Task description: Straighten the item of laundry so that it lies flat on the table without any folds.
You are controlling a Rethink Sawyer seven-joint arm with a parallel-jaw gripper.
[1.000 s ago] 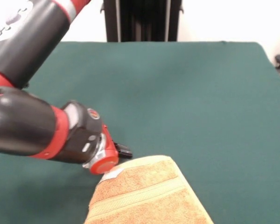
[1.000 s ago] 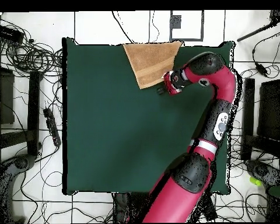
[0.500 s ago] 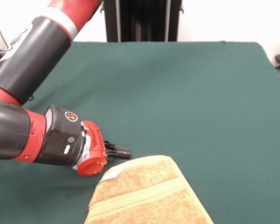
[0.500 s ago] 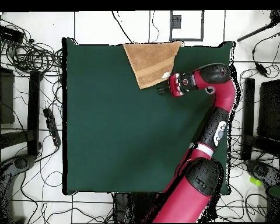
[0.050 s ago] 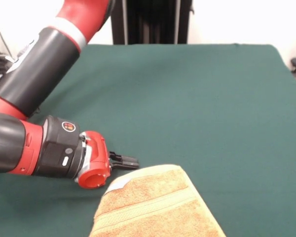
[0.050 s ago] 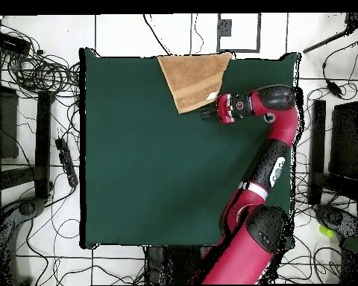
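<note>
A: Gripper (image 5: 130,162)?
B: Low over the table (image 5: 197,94), lying sideways, tips just beside the towel's (image 5: 155,205) corner with the white label (image 5: 117,184). The fingers are together.
A: Towel?
B: Folded, at the table's edge, running off it.

The orange-tan terry cloth towel (image 5: 155,207) looks rough and looped, with 1 flat woven band. The dark green cloth bench (image 5: 202,108) looks matt and smooth.
</note>
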